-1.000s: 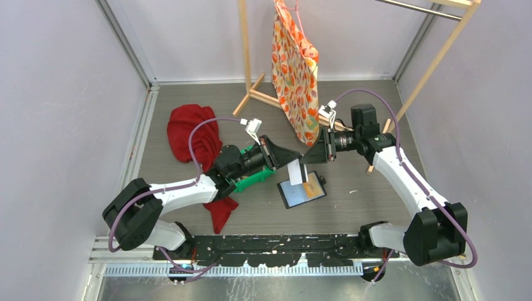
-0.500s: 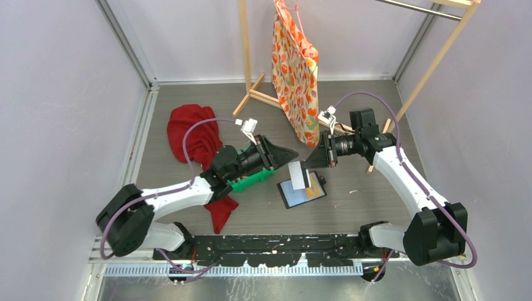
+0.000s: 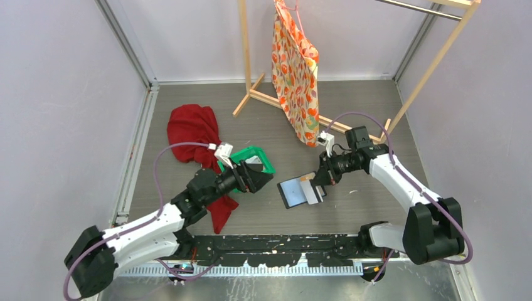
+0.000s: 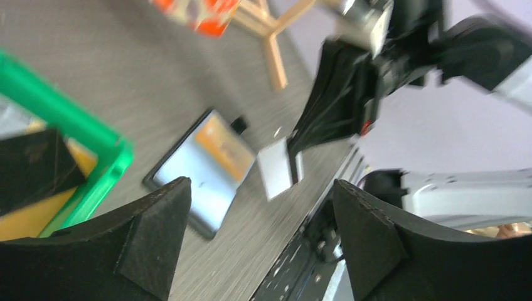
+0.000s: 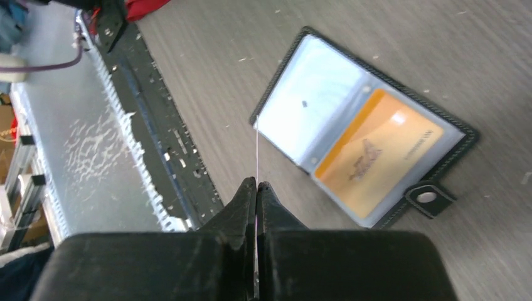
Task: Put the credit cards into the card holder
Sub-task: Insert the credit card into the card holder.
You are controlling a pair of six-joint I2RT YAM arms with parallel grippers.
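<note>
Right gripper [image 3: 315, 184] is clenched on 1 whitish card [image 4: 276, 168], seen edge-on in the right wrist view. It has dropped from 1 s ago and now sits low over the open card holder [image 5: 326, 113], which lies flat on the table. Contact between card and holder cannot be told. 1 orange card [image 5: 376, 153] sits in the holder's pocket nearest the snap tab.

Left gripper [image 3: 262, 179] has drawn back toward the near edge, fingers spread and empty, which uncovers the green tray [image 4: 69, 110]. It holds a dark card [image 4: 34, 169] and a yellow card [image 4: 37, 219].
</note>
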